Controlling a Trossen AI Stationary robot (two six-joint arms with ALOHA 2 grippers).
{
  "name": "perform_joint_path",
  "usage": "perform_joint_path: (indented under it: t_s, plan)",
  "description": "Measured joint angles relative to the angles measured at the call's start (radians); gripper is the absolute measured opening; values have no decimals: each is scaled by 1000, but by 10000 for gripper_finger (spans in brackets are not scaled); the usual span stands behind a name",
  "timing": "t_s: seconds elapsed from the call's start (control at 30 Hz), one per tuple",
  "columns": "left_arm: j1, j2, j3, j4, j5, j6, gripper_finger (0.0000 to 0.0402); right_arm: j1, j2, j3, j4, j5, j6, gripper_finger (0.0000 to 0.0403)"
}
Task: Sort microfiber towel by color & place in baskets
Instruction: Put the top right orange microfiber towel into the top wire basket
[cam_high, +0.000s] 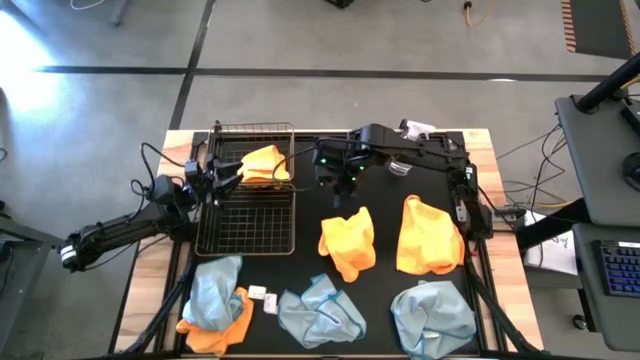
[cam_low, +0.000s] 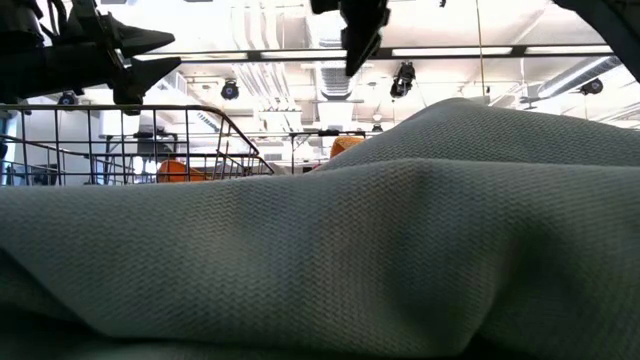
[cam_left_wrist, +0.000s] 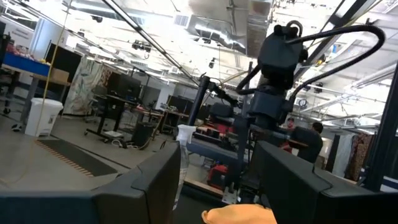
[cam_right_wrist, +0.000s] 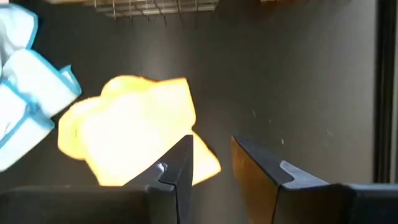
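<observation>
One orange-yellow towel (cam_high: 265, 165) lies inside the far part of the black wire basket (cam_high: 245, 235) at the table's left. My left gripper (cam_high: 228, 180) hovers open just left of that towel, above the basket; its wrist view shows the towel's top (cam_left_wrist: 239, 215) below the fingers. My right gripper (cam_high: 343, 190) hangs open above the table's middle, over a crumpled orange towel (cam_high: 348, 242), (cam_right_wrist: 130, 127). Another orange towel (cam_high: 428, 235) lies to its right. Three pale blue-grey towels (cam_high: 213, 290), (cam_high: 320, 312), (cam_high: 432, 315) lie along the near edge. The leftmost covers an orange one (cam_high: 218, 332).
A clear spray bottle (cam_high: 415, 130) stands at the far edge behind the right arm. A small white tag (cam_high: 258, 295) lies between two blue towels. In the low view a blue-grey towel (cam_low: 400, 250) fills the foreground. The black mat (cam_high: 300, 215) is bare between basket and middle orange towel.
</observation>
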Motion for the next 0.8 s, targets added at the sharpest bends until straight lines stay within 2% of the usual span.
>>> perform_joint_path:
  t_s: [0.2, 0.33, 0.47, 0.8]
  plan:
    - [0, 0, 0, -1, 0, 0, 194, 2, -100, -30, -22, 44, 10, 95]
    - [0, 0, 0, 0, 0, 0, 194, 0, -213, -128, 14, 76, 15, 96]
    - [0, 0, 0, 0, 0, -4, 194, -1, -354, -315, 156, 77, 40, 98]
    - [0, -1, 0, 6, 0, -50, 194, 2, -654, -901, 459, 67, 164, 98]
